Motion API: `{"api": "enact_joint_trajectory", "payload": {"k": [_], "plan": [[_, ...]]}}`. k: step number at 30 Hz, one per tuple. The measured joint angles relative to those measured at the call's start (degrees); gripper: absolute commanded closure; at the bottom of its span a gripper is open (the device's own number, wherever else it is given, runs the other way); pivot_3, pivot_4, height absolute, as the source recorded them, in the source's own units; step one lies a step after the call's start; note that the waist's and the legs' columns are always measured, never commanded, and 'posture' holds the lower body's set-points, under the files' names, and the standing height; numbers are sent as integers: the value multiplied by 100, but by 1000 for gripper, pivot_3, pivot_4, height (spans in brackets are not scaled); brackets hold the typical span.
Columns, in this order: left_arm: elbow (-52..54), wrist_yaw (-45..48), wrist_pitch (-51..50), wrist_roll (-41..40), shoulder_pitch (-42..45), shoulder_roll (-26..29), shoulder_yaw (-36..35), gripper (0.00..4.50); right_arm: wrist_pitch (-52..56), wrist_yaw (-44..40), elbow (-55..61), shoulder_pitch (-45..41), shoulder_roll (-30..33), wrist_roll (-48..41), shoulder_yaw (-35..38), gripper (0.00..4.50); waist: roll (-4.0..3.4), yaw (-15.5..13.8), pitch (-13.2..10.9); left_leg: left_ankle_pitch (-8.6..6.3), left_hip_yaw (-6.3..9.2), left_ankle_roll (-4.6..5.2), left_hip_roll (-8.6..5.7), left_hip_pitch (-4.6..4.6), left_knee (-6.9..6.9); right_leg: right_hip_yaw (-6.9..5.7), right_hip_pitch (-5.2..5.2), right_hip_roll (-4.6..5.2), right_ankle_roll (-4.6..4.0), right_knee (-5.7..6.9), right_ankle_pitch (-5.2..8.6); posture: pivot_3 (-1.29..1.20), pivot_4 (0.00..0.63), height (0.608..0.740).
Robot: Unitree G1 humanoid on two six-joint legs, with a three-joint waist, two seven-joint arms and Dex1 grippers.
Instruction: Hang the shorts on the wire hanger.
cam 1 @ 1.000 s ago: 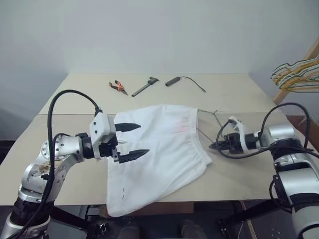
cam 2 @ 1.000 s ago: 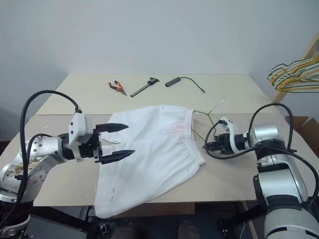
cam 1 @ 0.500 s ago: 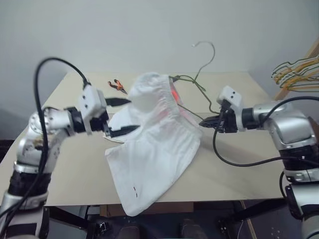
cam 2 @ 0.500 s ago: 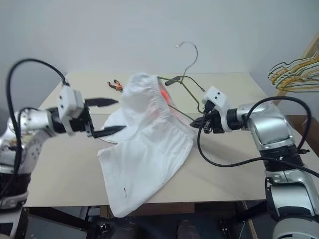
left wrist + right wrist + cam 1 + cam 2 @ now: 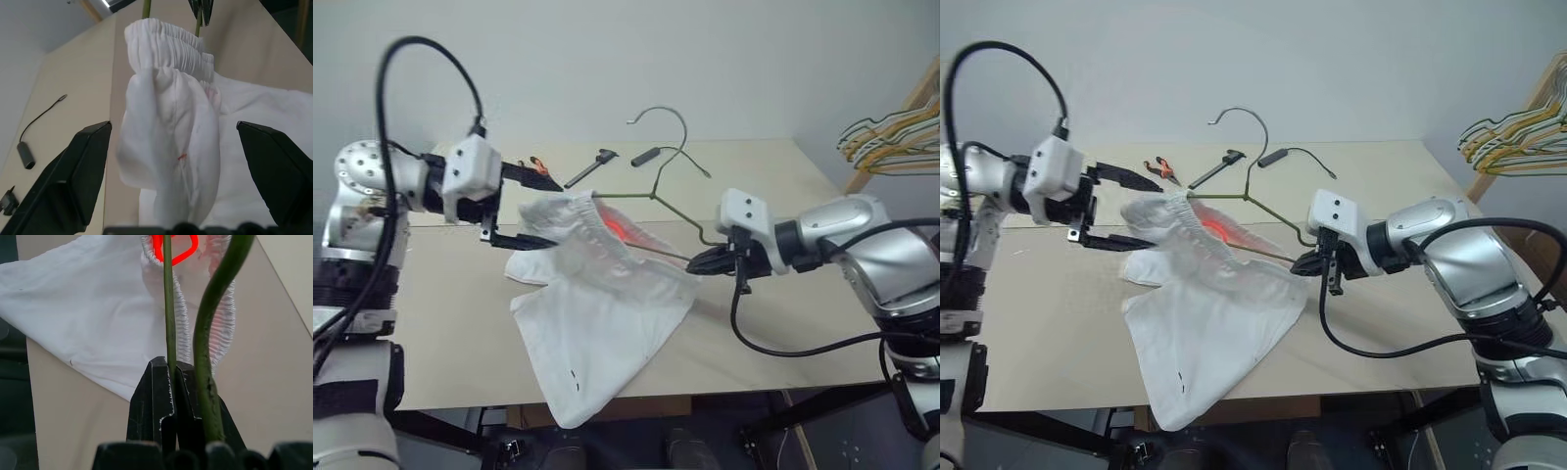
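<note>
The right end effector (image 5: 1310,264) pinches the wire hanger (image 5: 1252,196), threaded into the shorts (image 5: 1205,294), while the left end effector (image 5: 1131,211) gapes wide around the waistband, likely to seat it.

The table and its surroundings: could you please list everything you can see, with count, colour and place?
table: one, beige, under everything
shorts: one, white, waistband raised on the hanger, one leg trailing over the front edge, the other on the table
wire hanger: one, olive-grey, tilted up, one end inside the waistband
pliers: one, orange-handled, far side
black tool: one, beside the pliers
cabled device: one, black, far side
hangers on wooden rack: a bunch, yellowish and grey, far right
left gripper: open, flanking the waistband
right gripper: shut on the hanger wire
</note>
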State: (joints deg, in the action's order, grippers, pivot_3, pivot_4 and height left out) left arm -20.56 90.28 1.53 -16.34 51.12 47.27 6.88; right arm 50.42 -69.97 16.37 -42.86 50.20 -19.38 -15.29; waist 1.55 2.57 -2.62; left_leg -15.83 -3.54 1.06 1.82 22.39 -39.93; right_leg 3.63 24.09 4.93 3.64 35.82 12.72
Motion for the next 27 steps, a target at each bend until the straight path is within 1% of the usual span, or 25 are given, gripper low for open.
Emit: {"api": "enact_joint_trajectory", "payload": {"k": [2,5,12,16,17,19,22,24,27], "plan": [[-291,-121,181,371,121,-235,261,58,10,-35,15,-32,6,-4,-34,4500,0,-2,0,0,0,0,0,2,-4,0,1,0,0,0,0,-56,0,740],[-630,-184,367,744,233,-444,472,656,76,-71,47,-48,43,-4,-44,4500,0,22,0,0,0,1,1,8,-5,1,8,0,0,-1,0,-67,0,740],[-835,-63,516,782,277,-591,481,2934,262,-54,129,-48,73,-36,-43,4500,0,149,0,-1,0,1,3,9,-8,2,10,0,1,3,0,-78,0,740],[-915,-12,572,783,277,-629,481,4257,260,5,142,-48,109,-47,-35,4500,0,161,0,-1,0,1,3,8,-9,3,11,0,1,6,0,-82,0,740],[-927,2,573,783,276,-634,481,4470,256,25,142,-48,111,-38,-24,4500,0,161,0,-1,0,1,3,8,-9,3,11,0,1,6,0,-83,0,740],[-981,-30,573,795,275,-673,460,4470,236,152,142,-43,97,17,11,4500,0,158,0,-1,0,2,3,9,-10,3,11,0,1,5,0,-88,0,740],[-998,-197,579,842,271,-720,439,4500,109,355,142,45,77,82,49,3695,0,158,0,-1,0,2,3,9,-10,3,11,0,1,5,0,-89,0,740],[-993,-258,559,840,254,-752,439,4500,1,467,137,151,78,117,88,3005,0,158,0,-1,0,2,3,10,-10,4,11,0,2,6,0,-87,0,740],[-905,-403,385,786,170,-771,336,4500,-16,842,-91,450,74,104,543,2012,1,149,0,-1,1,2,3,12,-13,4,10,0,2,5,0,-85,0,740]]}}
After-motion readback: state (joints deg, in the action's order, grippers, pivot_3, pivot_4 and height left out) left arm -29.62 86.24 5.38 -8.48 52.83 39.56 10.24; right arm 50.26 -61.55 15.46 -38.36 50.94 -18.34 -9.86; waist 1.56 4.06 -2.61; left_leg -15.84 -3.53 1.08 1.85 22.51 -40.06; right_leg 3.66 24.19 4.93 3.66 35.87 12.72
